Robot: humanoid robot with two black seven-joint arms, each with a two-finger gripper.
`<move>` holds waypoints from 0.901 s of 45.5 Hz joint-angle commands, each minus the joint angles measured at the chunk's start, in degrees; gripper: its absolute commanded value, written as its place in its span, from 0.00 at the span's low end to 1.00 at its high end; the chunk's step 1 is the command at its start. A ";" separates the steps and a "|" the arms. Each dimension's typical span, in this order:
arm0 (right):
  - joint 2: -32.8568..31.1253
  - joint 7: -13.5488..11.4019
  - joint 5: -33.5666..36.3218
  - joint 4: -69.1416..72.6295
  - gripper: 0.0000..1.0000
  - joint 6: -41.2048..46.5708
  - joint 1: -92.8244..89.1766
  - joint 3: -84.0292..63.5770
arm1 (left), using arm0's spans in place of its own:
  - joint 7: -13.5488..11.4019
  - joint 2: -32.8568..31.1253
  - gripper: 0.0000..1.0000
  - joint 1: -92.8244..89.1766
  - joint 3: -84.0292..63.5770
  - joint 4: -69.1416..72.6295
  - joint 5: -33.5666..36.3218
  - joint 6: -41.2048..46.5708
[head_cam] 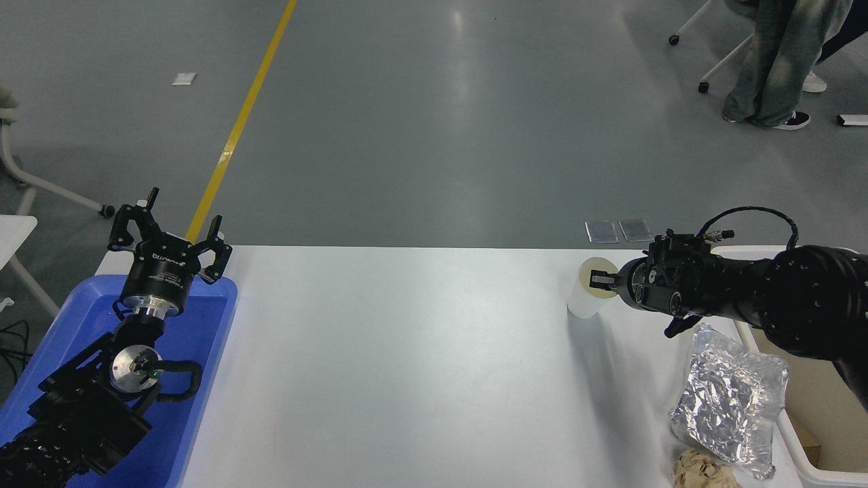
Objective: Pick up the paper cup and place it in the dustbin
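The paper cup (pixel 584 298) is small and white with a cream inside. It stands upright near the table's far edge, right of centre. My right gripper (pixel 602 280) comes in from the right and its tip lies over the cup's mouth and right rim. How it holds the cup is hidden. The dustbin (pixel 799 453) is a cream-white bin with a beige inside at the table's right edge, partly behind my right arm. My left gripper (pixel 169 220) is parked open and empty over the blue tray at the lower left.
A blue plastic tray (pixel 217 318) lies at the table's left end under the left arm. A crumpled silver foil bag (pixel 732 400) and a crumpled brown paper ball (pixel 702 471) lie beside the dustbin. A person's legs (pixel 773 61) show at the far right.
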 commanded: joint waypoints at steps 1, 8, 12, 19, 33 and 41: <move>-0.56 -0.36 1.35 0.20 0.00 0.54 0.32 0.96 | 0.00 0.00 0.98 0.00 0.00 0.00 0.03 0.00; -1.69 -0.28 1.62 2.73 0.00 1.85 2.86 0.96 | 0.00 0.00 0.98 0.00 0.00 0.00 0.03 0.00; -5.56 0.16 1.62 7.48 0.00 6.33 7.87 0.78 | 0.00 0.00 0.98 0.00 0.00 0.00 0.03 0.00; -10.30 0.51 0.74 15.74 0.00 13.80 17.71 0.25 | 0.00 0.00 0.98 0.00 0.00 0.00 0.03 0.00; -13.91 0.60 0.39 26.73 0.00 30.42 37.75 -2.47 | 0.09 0.00 0.98 0.00 0.00 0.00 0.03 0.00; -16.37 0.60 -3.92 32.80 0.00 34.02 48.39 -2.47 | 0.09 0.00 0.98 0.00 0.00 0.00 0.03 0.00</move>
